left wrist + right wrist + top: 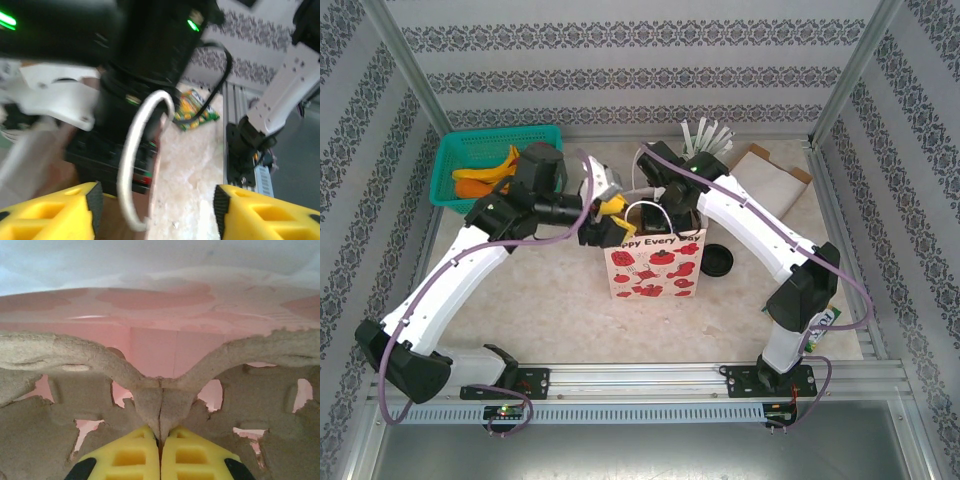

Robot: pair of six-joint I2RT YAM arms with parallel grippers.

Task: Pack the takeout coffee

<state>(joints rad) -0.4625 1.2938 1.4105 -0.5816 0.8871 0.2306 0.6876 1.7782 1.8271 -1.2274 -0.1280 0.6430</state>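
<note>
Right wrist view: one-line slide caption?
Right pincer shut on the centre ridge of a pulp cup carrier, pink bag wall behind.

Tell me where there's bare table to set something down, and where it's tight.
Widest bare table: the strip between the paper bag and the near rail. A smaller patch lies in front of the black lid, beside the right arm. Crowded: around the bag's top, where the left gripper and right gripper meet, back to the green basket.

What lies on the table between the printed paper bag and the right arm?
A round black lid lies there, close beside the paper bag. The top external view shows it.
</note>
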